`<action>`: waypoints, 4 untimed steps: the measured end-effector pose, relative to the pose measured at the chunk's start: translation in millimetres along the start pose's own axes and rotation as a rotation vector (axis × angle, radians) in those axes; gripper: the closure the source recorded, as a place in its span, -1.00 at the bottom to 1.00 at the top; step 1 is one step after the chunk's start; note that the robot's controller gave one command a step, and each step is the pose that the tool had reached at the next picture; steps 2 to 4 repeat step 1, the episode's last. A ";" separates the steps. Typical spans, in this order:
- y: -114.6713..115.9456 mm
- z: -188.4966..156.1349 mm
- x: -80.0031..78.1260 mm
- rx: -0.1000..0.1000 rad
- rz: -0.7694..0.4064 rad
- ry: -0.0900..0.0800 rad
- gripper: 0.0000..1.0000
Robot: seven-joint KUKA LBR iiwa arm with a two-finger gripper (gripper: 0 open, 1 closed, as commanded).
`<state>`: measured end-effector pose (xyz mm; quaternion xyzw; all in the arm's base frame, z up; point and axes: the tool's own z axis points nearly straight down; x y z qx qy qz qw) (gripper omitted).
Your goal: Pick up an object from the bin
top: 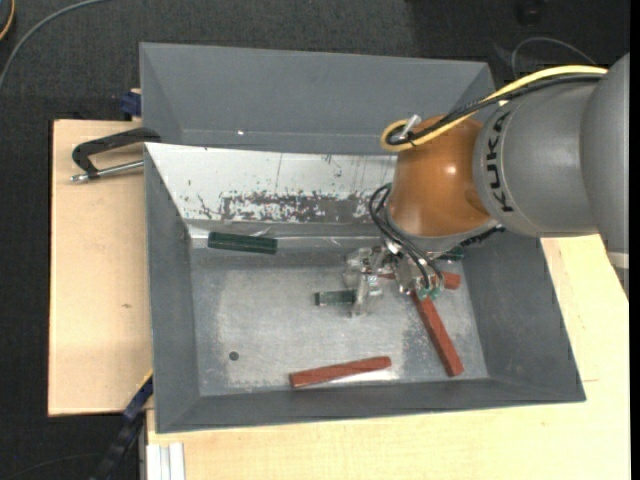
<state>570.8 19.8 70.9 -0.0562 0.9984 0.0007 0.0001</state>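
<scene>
You read "KUKA" on the arm [495, 173]. Gripper [362, 288] low at centre of bin [172, 308]; wide or narrow, cannot tell. Small dark green piece [328, 299] just left of it; red stick [440, 336] just right.

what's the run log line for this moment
end effector: low over bin centre | nearest: small dark piece | beside: red-brown bar | lifted: nothing seen

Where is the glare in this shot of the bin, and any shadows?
Camera view: glare whitens the bin's back wall, strongest at its left; the orange wrist cover carries a soft sheen; the floor around the gripper lies evenly lit, no hard shadows.
</scene>
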 end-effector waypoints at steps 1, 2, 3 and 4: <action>-4.3 -180.8 5.1 0.002 -0.038 -0.016 1.00; -4.3 -180.8 5.1 0.002 -0.038 -0.016 1.00; -4.3 -180.8 5.1 0.002 -0.038 -0.016 1.00; -4.3 -180.8 5.1 0.002 -0.038 -0.016 1.00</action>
